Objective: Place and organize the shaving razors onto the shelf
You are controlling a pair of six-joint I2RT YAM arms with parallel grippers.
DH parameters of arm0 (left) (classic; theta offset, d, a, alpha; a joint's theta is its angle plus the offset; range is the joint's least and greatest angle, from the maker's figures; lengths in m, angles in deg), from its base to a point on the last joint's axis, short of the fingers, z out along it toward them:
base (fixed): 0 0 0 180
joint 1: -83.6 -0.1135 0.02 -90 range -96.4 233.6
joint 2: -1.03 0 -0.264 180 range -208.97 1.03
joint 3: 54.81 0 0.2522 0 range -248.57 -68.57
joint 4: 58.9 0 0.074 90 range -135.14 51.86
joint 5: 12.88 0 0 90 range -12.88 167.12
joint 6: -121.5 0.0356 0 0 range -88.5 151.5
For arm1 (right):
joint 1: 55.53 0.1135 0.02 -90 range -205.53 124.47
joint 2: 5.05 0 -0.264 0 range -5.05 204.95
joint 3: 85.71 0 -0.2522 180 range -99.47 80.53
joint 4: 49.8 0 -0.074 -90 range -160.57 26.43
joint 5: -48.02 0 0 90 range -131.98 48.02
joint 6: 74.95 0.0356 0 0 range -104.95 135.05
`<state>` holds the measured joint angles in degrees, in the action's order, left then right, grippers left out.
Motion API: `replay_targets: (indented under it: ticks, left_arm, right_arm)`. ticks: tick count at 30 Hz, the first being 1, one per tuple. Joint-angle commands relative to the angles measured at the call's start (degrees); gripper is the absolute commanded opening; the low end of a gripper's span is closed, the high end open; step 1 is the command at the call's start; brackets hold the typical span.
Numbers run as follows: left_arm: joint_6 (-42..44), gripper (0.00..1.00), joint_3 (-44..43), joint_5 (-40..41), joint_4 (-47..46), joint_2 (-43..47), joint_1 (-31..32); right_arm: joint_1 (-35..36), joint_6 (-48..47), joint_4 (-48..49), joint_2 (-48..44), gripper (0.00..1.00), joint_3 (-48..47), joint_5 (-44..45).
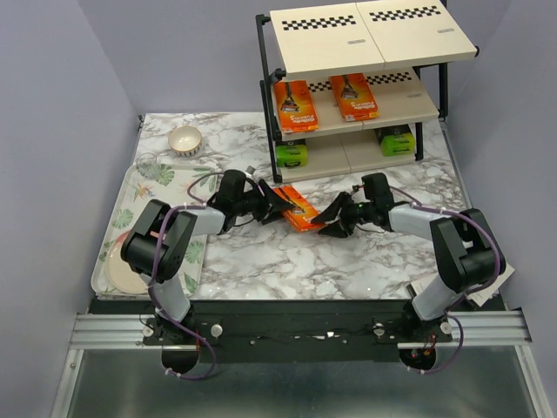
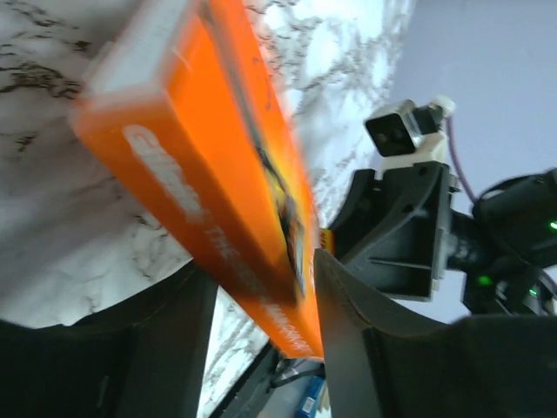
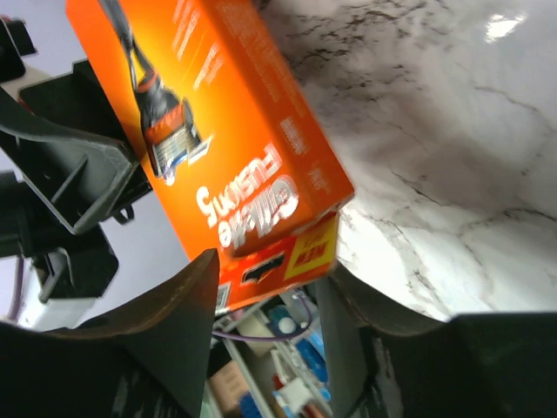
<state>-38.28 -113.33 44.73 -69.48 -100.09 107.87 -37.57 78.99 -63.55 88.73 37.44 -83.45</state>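
- Broadly, the marble counter point(image 1: 287, 261) carries everything: the shelf point(image 1: 365, 39) at its far right and a floral tray point(image 1: 148, 187) along its left edge.
- On the shelf, the middle board holds the left-hand orange pack point(image 1: 296, 105) and the right-hand orange pack point(image 1: 354, 96). The bottom board holds the left black-and-lime pack point(image 1: 291, 154) and the right black-and-lime pack point(image 1: 396, 139). The top board is bare. Four packs look placed (more than half the job, I judge), and no white boxes show on it.
- The third orange pack point(image 1: 300, 209) is off the shelf, over the counter's middle between the two arms, and has yet to be shelved.
- The left end effector point(image 1: 277, 202) is half open around that pack, its fingers still closing. The right end effector point(image 1: 335, 218) stands spread wide around the pack's other end; whether it grips, I cannot tell.
- Lettering on the pack reads "Gillette Fusion5" (seen upside down), beside a yellow tag point(image 3: 311, 252) whose print is too small to read.
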Motion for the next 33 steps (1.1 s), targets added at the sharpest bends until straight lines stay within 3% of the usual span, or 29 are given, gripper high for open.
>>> replay_targets:
  ticks: [1,7,12,14,16,20,26,30,33]
  left_arm:
    - [1.05,0.53,3.26,-7.07,-8.35,2.68,-1.59]
    - [-0.09,0.47,6.07,-12.26,-11.87,3.21,-4.32]
    - [0.78,0.47,8.27,-10.08,-10.21,4.18,-4.94]
    - [0.96,0.61,8.1,-7.45,-8.37,4.26,-4.76]
    - [0.26,0.78,7.75,-4.81,-0.03,4.27,-4.76]
    - [-0.18,0.87,8.98,-1.64,3.86,4.0,-4.06]
    - [-0.18,0.89,7.84,1.27,4.74,3.21,-2.83]
    - [-0.27,0.89,6.61,1.53,4.56,2.6,-2.21]
    - [-0.71,0.89,6.69,1.62,3.95,2.25,-1.6]
  right_arm:
    - [-0.11,-2.77,5.61,0.97,0.59,1.52,-4.23]
    - [-0.99,-9.1,6.23,1.06,0.67,1.16,-7.3]
    - [-1.26,-9.01,7.11,0.79,0.67,3.62,-5.9]
    - [-1.43,-9.89,6.76,0.53,0.67,4.24,-5.46]
    - [-2.22,-10.85,5.71,-0.17,0.67,4.51,-5.2]
    - [-4.5,-15.16,0.17,-1.58,0.66,3.19,-0.55]
    - [-5.21,-12.89,1.21,2.18,0.56,3.8,-0.01]
    - [-5.21,-11.65,2.54,6.06,0.39,2.05,1.04]
    - [-5.21,-11.56,3.06,8.6,0.37,-0.23,0.43]
